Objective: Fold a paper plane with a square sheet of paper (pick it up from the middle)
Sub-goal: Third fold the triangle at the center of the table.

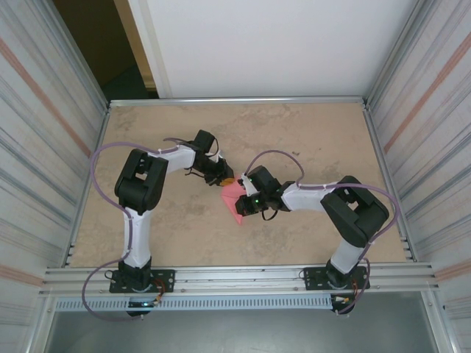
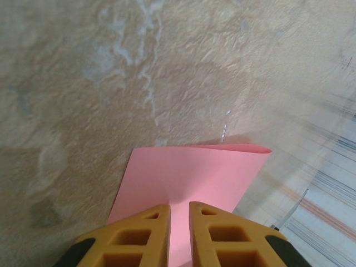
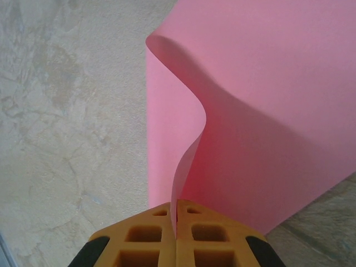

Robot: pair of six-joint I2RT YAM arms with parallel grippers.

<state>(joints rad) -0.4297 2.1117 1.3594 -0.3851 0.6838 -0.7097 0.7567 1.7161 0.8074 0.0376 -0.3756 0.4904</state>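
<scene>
Pink-red paper (image 1: 234,198), resting on the tabletop (image 1: 309,140) at centre frame between two arms. Left gripper (image 2: 178,222) slightly open over the sheet, paper visible between its orange fingers (image 2: 139,236). Right gripper (image 3: 176,222) pinched tight on one edge, sheet curling upward in a soft wave toward upper right. Partly lifted and doubled over loosely, but no sharp crease or dart shape yet; by the look of it, nearly all folding left to do.

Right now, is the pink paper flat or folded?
Bent, not flat: the paper curls in an S-shaped wave in the right wrist view, pinched by the right end effector only. No sharp crease shows.
</scene>
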